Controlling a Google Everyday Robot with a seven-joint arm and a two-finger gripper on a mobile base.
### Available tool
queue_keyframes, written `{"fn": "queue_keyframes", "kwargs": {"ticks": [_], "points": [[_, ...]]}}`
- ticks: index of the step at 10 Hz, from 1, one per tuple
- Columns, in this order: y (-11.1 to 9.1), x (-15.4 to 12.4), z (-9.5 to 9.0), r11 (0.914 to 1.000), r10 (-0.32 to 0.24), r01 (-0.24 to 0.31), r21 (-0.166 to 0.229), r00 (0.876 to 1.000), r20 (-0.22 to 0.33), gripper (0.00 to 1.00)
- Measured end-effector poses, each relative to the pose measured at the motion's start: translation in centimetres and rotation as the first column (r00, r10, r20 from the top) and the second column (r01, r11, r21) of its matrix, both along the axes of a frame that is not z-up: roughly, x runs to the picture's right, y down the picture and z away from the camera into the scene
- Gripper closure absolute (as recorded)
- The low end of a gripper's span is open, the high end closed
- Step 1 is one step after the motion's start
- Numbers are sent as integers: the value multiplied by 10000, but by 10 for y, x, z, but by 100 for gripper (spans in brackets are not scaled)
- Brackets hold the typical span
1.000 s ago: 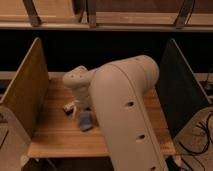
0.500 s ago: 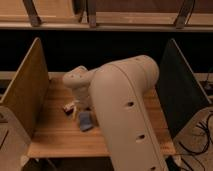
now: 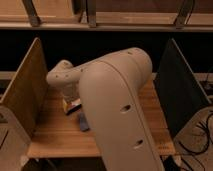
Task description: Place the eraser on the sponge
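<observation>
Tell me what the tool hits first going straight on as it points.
Probably the eraser: the tool hangs just above it, pointing down, near the tan side panel. Depth is unclear, so it may reach bare tabletop instead.

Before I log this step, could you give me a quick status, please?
Gripper open, low over left of table. Eraser on table beneath it; sponge alongside, bare. Arm hides much of table.
</observation>
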State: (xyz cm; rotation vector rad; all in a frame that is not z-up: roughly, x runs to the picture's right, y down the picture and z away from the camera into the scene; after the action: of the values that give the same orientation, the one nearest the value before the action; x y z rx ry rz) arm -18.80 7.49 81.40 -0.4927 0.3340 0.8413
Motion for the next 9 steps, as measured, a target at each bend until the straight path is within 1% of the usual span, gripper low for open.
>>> {"fn": "queue_keyframes", "kwargs": {"ticks": [1,2,3,5,6,7,8,9], "points": [[-16,-18,-6,9972,-505,473,576,9972,561,20],[-29,-31,-11,9915,-904,807,1018,9915,938,20],[-31,-35,-12,9899,-994,878,1117,9897,1028,20],[-30,-36,-13,9895,-1023,900,1128,9888,1088,20],[-28,-38,-13,9890,-962,811,1238,9880,1212,20],[-29,-36,-12,9886,-694,493,1422,9878,1394,20],[-29,-27,-9,9882,-476,263,1512,9891,1393,20],[-29,-10,-2,9868,-115,-111,1615,9904,1380,20]]}}
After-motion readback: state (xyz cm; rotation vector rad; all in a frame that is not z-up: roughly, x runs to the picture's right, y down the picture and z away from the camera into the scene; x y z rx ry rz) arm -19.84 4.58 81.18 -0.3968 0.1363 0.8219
